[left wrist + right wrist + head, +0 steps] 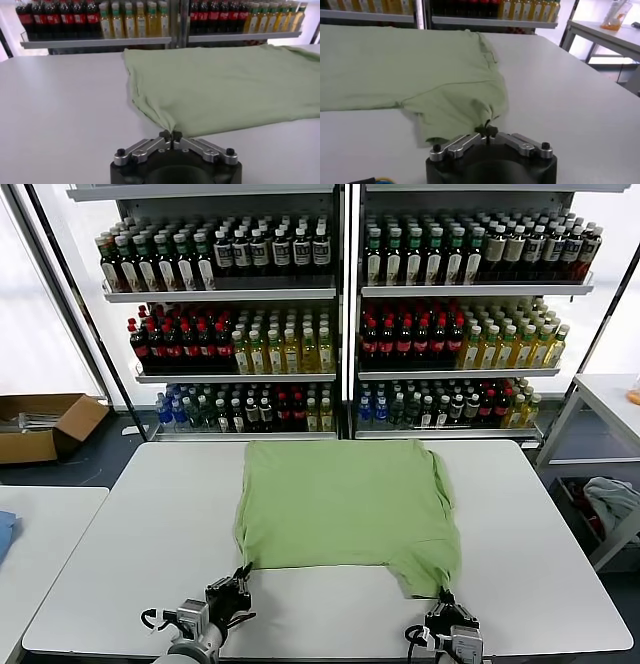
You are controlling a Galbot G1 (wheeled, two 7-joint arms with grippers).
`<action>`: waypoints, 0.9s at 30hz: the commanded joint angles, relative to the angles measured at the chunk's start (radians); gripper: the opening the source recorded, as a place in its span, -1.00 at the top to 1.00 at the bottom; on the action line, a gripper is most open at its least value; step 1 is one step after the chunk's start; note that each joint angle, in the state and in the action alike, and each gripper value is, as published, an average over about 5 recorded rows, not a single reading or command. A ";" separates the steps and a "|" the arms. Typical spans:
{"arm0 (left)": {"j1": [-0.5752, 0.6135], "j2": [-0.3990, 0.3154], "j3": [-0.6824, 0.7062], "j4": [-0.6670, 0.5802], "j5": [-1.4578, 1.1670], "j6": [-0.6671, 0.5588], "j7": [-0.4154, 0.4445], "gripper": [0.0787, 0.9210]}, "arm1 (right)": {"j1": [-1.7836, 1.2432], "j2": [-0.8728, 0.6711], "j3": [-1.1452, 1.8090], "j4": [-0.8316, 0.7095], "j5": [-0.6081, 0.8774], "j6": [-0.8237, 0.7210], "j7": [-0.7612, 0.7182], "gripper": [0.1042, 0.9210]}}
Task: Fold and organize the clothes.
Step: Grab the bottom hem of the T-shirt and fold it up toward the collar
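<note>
White table point(120, 544) bears shirt point(345, 504), near corners pinched by left pincer point(241, 576) and right pincer point(446, 597).

One green shirt point(345, 504) lies on one white table point(540, 524). Two grippers pinch its near edge: the left gripper point(240, 577) and the right gripper point(446, 597). Two shelf racks point(345, 314) stand side by side behind the table, each with three visible rows of bottles point(415, 334), too many to count. One cardboard box point(45, 424) sits on the floor.
</note>
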 commanded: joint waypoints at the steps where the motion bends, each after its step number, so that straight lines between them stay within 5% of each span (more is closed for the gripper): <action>1: -0.005 -0.001 -0.003 -0.022 -0.008 -0.037 -0.002 0.99 | 0.003 -0.002 0.006 0.036 -0.003 0.008 -0.018 1.00; 13: -0.093 -0.010 -0.012 -0.025 -0.065 -0.163 -0.039 0.99 | 0.145 0.008 0.103 0.066 -0.010 0.038 -0.083 1.00; 27: -0.336 0.035 0.016 0.166 -0.178 -0.163 -0.049 0.99 | 0.450 -0.009 0.072 -0.194 -0.063 0.075 -0.136 1.00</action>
